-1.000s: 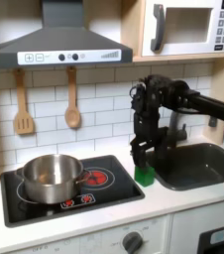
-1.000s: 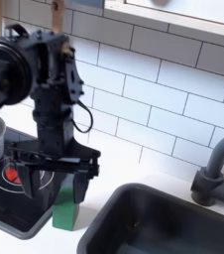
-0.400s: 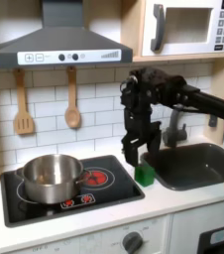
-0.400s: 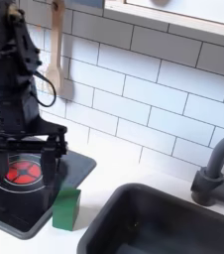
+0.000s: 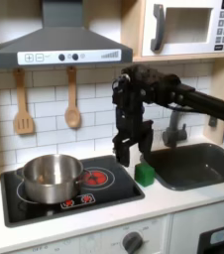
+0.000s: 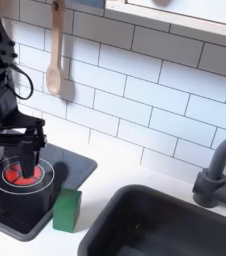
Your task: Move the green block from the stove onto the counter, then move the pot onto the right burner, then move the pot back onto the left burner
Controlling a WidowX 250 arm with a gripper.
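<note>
We see the green block (image 5: pixel 145 175) on the counter (image 5: pixel 173 203) beside the stove (image 5: pixel 104 193); our gripper (image 5: pixel 123 155) hovers above, fingers spread, holding nothing.

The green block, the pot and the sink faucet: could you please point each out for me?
green block (image 5: pixel 144 175): first exterior view, its front face.
pot (image 5: pixel 51 180): first exterior view, its steel side wall.
sink faucet (image 6: pixel 217 170): second exterior view, its curved spout.

A bright green block (image 5: pixel 144 175), shiny silver pot (image 5: pixel 52 178), glossy black stove (image 5: pixel 104 194) with red spirals.
</note>
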